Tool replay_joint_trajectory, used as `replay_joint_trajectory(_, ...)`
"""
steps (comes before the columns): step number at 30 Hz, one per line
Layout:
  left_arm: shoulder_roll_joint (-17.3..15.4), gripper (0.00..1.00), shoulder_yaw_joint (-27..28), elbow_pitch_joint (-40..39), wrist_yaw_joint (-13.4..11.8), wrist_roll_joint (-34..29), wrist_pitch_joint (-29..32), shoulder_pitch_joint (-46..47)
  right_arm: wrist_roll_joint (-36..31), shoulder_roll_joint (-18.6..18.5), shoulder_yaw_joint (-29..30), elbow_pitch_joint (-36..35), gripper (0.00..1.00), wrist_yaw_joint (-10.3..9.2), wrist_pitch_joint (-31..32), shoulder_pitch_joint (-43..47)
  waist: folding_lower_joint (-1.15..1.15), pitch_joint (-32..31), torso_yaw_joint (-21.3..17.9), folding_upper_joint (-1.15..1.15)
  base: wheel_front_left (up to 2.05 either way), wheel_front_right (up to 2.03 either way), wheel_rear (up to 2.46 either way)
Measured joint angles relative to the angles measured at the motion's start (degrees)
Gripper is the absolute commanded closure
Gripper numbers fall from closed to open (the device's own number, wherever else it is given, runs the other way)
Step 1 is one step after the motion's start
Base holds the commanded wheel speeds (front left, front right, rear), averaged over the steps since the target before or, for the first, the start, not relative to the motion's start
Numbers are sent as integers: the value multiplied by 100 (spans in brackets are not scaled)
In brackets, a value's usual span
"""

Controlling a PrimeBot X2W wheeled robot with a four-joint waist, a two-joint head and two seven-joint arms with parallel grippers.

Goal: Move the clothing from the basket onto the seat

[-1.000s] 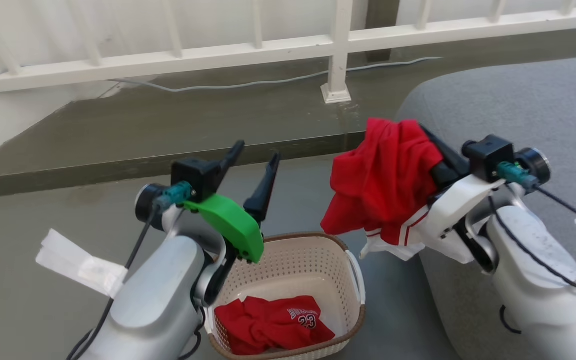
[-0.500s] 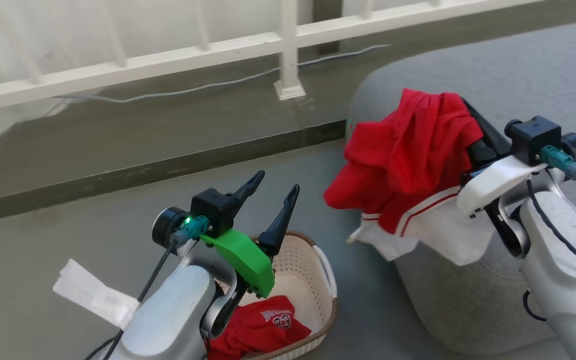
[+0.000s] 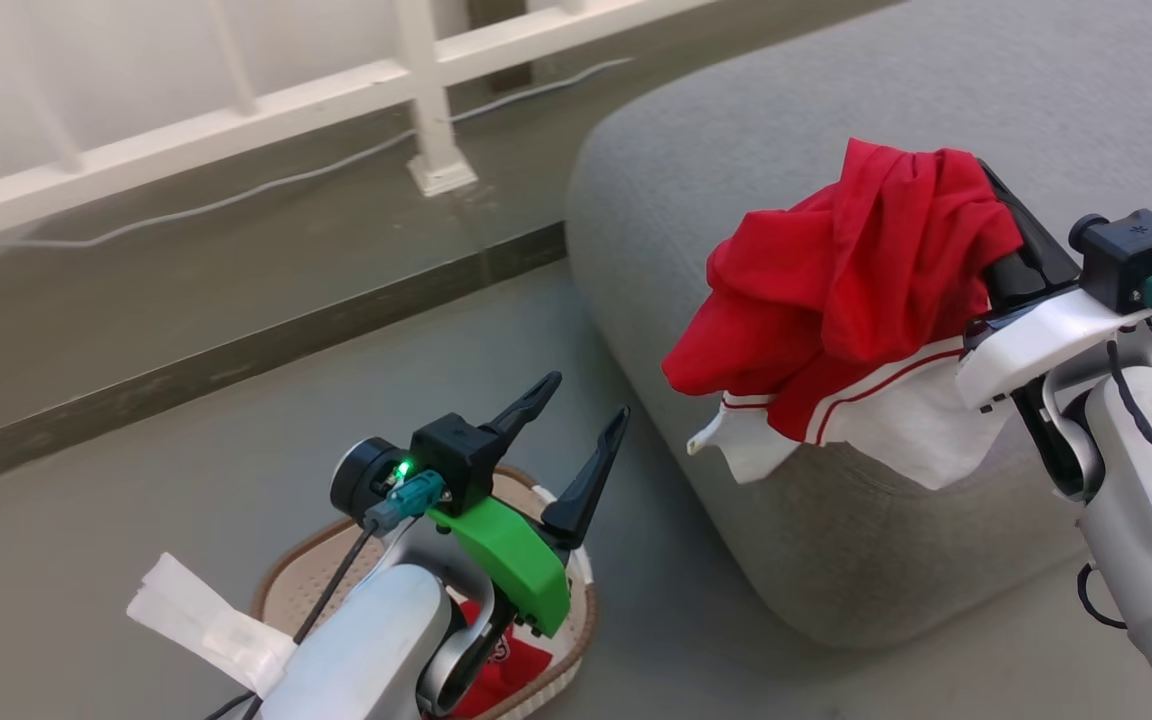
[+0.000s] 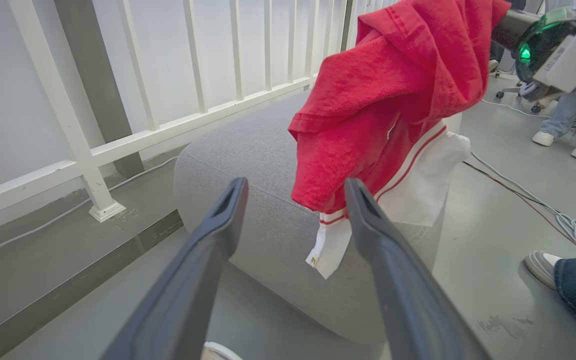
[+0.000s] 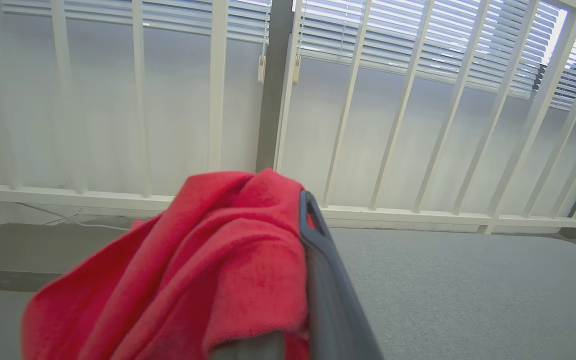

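My right gripper (image 3: pixel 996 200) is shut on a red garment with white trim (image 3: pixel 836 300), part of the clothing, which hangs bunched over the near edge of the grey seat (image 3: pixel 736 150). In the right wrist view the cloth (image 5: pixel 208 270) drapes over my gripper and hides one finger; the other finger (image 5: pixel 318 250) shows dark above the seat (image 5: pixel 468 290). My left gripper (image 3: pixel 588 395) stands open and empty above the basket (image 3: pixel 281 590), where more red clothing (image 3: pixel 501 665) lies. The left wrist view looks between its fingers (image 4: pixel 295 185) at the hanging garment (image 4: pixel 378 100) and the seat (image 4: pixel 248 145).
A white railing (image 3: pixel 416 90) with a post runs along a raised ledge (image 3: pixel 236 350) behind, with a cable (image 3: pixel 236 200) on it. Cables (image 4: pixel 543 205) lie on the floor beyond the seat. A person's shoe and jeans (image 4: pixel 568 280) and another person's feet (image 4: pixel 563 140) are close by.
The head camera has swung right, so the seat now sits mid-picture and the basket low left. My right gripper has carried the red garment over the seat's edge. The left gripper stays open.
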State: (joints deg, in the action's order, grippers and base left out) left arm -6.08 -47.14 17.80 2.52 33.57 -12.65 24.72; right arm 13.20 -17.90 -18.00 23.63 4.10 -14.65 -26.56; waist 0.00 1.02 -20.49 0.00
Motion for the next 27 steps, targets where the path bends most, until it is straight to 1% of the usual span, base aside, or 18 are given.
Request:
replay_joint_trajectory(5, -2, 0, -90, -52, -2, -44, 0, -9, 48, -3, 65, -103, 100, 1, 0, 9, 0, 113, -302, 0, 0, 0, 0)
replay_joint_trajectory(8, -2, 0, -133, -138, -3, -70, 0, -9, 90, -31, 152, -152, 100, 0, 0, 18, 0, 224, -417, 0, 0, 0, 0)
replay_joint_trajectory(12, -5, 0, -170, -201, -3, -237, 13, -7, 146, -55, 298, -244, 100, -5, 0, 15, 0, 421, -483, 0, 0, 0, 0)
replay_joint_trajectory(17, -52, 0, -222, -374, -10, -321, 126, 25, 151, -56, 300, -285, 100, 8, 0, -79, 0, 686, -490, 0, 0, 0, 0)
replay_joint_trajectory(23, -169, 0, -244, -601, -53, -389, 263, 206, 235, -93, 460, -281, 100, 37, 0, -832, 0, 1059, -422, 0, 0, 0, 0)
replay_joint_trajectory(27, -243, 0, -237, -792, -56, -424, 352, 338, 381, -270, 702, -261, 100, 42, 88, -1585, 0, 1338, -338, 0, 0, 0, 0)
